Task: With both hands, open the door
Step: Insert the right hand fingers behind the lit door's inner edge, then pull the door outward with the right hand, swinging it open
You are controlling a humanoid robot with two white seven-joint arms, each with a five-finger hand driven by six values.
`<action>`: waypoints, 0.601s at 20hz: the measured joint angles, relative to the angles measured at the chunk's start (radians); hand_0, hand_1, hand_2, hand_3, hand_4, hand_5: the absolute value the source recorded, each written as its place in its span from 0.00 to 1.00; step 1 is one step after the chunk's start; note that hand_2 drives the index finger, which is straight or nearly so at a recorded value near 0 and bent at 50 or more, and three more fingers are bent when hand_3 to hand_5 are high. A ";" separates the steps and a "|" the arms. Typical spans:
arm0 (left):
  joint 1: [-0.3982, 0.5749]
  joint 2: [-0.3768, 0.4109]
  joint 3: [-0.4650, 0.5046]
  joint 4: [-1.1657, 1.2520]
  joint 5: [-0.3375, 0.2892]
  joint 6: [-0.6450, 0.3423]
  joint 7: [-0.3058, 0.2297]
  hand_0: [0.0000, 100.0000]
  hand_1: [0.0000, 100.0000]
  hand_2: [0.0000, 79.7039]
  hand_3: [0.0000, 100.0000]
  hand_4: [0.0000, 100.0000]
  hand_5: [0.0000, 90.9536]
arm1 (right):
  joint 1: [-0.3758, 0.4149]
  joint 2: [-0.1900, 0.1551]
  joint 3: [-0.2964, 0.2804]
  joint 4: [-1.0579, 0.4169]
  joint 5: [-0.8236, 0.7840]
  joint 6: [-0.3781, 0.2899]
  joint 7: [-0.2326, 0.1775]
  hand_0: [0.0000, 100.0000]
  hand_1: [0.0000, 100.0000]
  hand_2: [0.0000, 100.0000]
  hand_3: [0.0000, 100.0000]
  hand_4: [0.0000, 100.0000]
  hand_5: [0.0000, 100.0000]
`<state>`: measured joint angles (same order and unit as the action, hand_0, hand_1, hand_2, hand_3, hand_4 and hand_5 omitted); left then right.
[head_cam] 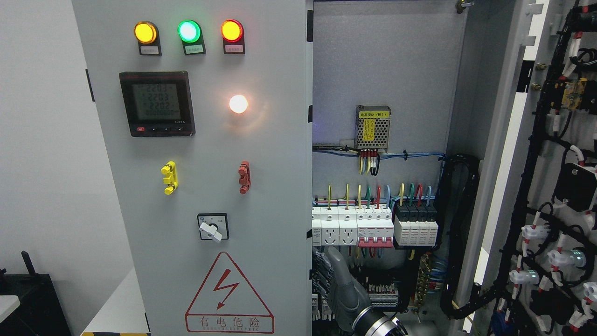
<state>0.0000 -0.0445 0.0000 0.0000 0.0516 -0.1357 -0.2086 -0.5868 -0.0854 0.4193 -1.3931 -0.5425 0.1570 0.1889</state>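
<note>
Two cabinet doors, left door [205, 186] shut, right door [550, 186] swung open, right hand [345, 291] fingers extended, empty.

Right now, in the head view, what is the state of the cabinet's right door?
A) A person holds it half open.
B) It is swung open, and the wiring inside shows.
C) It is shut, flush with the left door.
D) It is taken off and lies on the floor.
B: the right door stands swung out at the right, and the breakers and the power supply inside the cabinet are exposed, with a hand raised before them.
</note>
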 measured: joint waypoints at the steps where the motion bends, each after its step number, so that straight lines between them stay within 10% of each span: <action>1: 0.000 0.000 0.000 0.000 0.000 0.000 0.000 0.00 0.00 0.00 0.00 0.03 0.00 | -0.001 -0.001 0.000 0.001 -0.004 0.000 0.002 0.00 0.00 0.00 0.00 0.00 0.00; 12: 0.000 0.000 0.000 0.000 0.000 0.000 0.000 0.00 0.00 0.00 0.00 0.03 0.00 | -0.011 -0.011 -0.001 0.005 -0.022 0.000 0.031 0.00 0.00 0.00 0.00 0.00 0.00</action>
<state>0.0000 -0.0445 0.0000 0.0000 0.0519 -0.1357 -0.2086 -0.5980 -0.0962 0.4179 -1.3878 -0.5646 0.1575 0.2203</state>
